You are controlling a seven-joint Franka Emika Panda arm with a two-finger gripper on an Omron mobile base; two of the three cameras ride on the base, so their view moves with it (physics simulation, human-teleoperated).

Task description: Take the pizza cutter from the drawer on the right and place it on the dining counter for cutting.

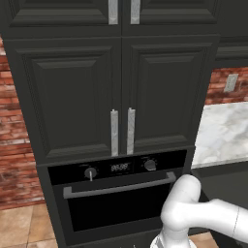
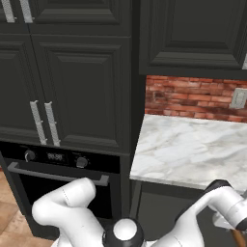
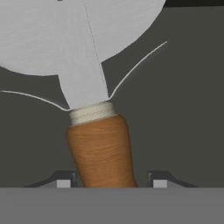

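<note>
Two base cameras look forward from behind the arm, left and right, both close on the dark cabinets [image 1: 121, 92] and oven [image 1: 116, 193]. The hand camera looks along the claw [image 3: 111, 181], very near the pizza cutter [image 3: 100, 148].

Arm [image 2: 72, 212] folded low, elbow raised, forearm reaching down to the right. Gripper [image 3: 111, 181] with jaws part-open, one tip either side of cutter [image 3: 100, 148] handle.
</note>
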